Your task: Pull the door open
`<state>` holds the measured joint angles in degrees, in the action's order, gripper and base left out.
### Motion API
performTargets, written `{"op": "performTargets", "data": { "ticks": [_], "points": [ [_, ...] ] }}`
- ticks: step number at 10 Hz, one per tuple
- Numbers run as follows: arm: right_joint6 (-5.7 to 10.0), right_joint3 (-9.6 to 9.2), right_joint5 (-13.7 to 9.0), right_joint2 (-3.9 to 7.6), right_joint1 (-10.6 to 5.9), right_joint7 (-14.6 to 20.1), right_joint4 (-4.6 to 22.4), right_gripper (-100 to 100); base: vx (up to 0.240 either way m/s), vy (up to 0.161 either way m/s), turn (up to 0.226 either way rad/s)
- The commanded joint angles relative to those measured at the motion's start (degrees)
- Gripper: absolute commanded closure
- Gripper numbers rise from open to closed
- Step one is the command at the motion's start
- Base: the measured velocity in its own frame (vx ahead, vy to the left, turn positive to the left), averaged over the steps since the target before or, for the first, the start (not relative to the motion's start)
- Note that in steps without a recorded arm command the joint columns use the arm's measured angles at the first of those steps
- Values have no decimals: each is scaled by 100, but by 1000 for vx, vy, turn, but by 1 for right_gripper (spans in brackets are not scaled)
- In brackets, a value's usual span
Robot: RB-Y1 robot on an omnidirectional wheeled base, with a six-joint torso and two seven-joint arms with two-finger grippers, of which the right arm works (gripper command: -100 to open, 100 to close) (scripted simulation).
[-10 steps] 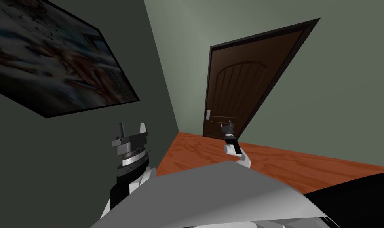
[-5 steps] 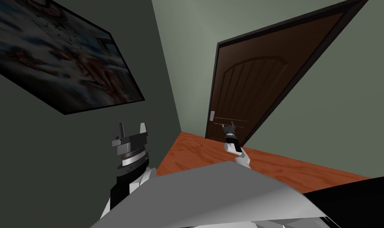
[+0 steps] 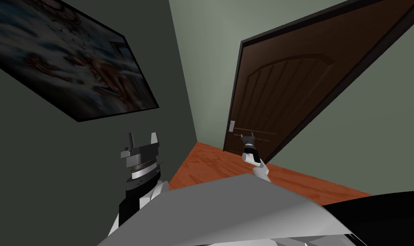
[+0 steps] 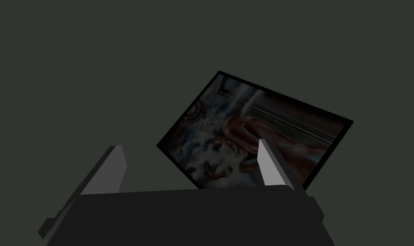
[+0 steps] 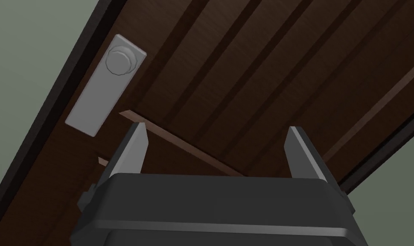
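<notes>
Looking down from the head camera, you have the dark brown door [image 3: 287, 94] at about 1 o'clock, set in its dark frame [image 3: 237, 85] in the grey-green wall. It takes up more of the view than it did a second ago. The whole picture has shifted with it, so that is your own movement, not the door swinging. The right gripper [image 3: 247, 139] is at 12 o'clock, low against the door, above the reddish floor [image 3: 210, 162]. The grey handle plate [image 3: 232, 126] sits at about 10 o'clock from the gripper and just beside it, a narrower gap than in the earlier pictures. In the right wrist view the claw's two fingers [image 5: 133, 147] stand well apart with nothing between them but the door face. The plate, with its round knob [image 5: 118, 62], lies beyond one fingertip, outside the span of the claw. A thin lighter strip [image 5: 180, 143] on the door runs across behind the fingers. You cannot tell whether the fingertips touch the door. The left gripper [image 3: 141, 141] is raised at 11 o'clock near the dark side wall, where it was before, its fingers also apart.
</notes>
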<state>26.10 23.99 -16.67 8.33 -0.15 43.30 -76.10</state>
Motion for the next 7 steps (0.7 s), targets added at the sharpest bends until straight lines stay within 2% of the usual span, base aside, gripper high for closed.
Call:
{"op": "performTargets", "data": {
  "ticks": [1,3,4,7],
  "points": [
    [-3,143,-117,50,-151,247,286,-100,56,-38,191],
    [-26,333,-265,93,-357,536,664,-100,76,-63,216],
    [-26,333,-265,93,-357,536,664,-100,65,-47,64],
    [-59,596,-470,151,-643,937,1164,-100,55,-47,151]
  ]
}}
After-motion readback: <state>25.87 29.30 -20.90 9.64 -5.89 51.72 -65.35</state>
